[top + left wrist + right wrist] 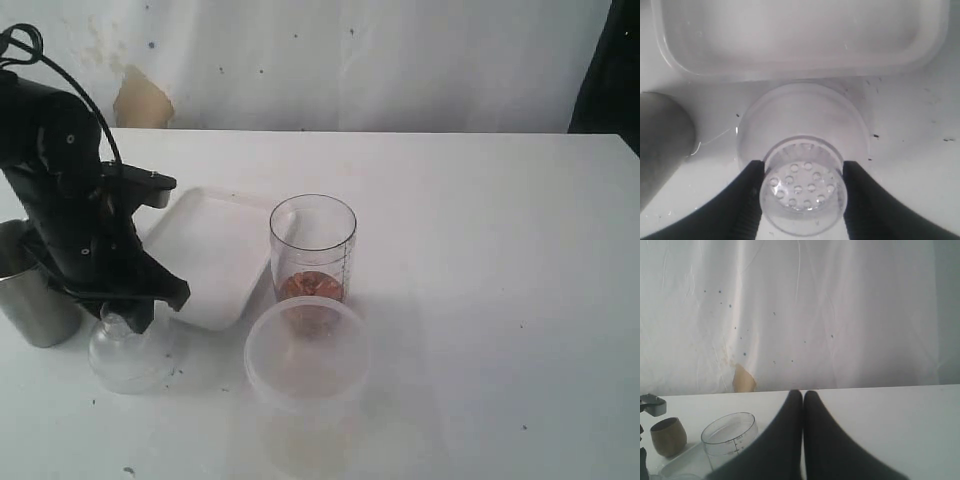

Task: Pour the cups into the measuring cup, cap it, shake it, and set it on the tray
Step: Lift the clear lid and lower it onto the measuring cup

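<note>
Left gripper (pixel 802 167) pinches the clear perforated cap (pixel 802 192) by its neck, presumably to lid the measuring cup (pixel 312 250); right gripper (pixel 803 400) sits closed, empty.

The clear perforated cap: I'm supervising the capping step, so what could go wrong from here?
1. The left tool flanks only the narrow, smooth neck of the cap; it might slip or tilt when lifted.
2. The steel tumbler stands close beside that arm and could get knocked.
3. The frosted tub stands right in front of the measuring cup, so capping may bump it.
</note>
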Tool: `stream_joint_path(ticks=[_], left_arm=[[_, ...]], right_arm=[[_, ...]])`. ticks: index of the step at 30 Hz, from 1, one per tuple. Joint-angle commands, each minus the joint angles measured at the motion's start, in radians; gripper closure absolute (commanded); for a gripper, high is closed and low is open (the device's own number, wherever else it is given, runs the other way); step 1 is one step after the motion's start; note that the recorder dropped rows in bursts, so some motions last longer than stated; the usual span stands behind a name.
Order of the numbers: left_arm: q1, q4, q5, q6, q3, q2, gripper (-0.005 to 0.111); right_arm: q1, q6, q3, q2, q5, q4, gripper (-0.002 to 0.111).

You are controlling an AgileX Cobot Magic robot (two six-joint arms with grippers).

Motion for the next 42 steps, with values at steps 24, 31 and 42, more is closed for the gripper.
stream_joint_path(ticks=[24,31,42], left_arm=[[-0.212,-0.069,0.294,0.022,-0.682,-0.02,0.107],[-0.246,-0.07,0.294,0.022,-0.685,0.041,0.107],[-0.246,-0.121,0.294,0.026,-0.685,0.09,0.107]], right_arm=[[-0.006,0.004,0.002,-0.006,-0.009,-0.009,0.108],[-0.006,0.004,0.002,-0.006,-0.009,-0.009,0.108],[-0.006,0.004,0.002,-0.006,-0.009,-0.009,0.108]])
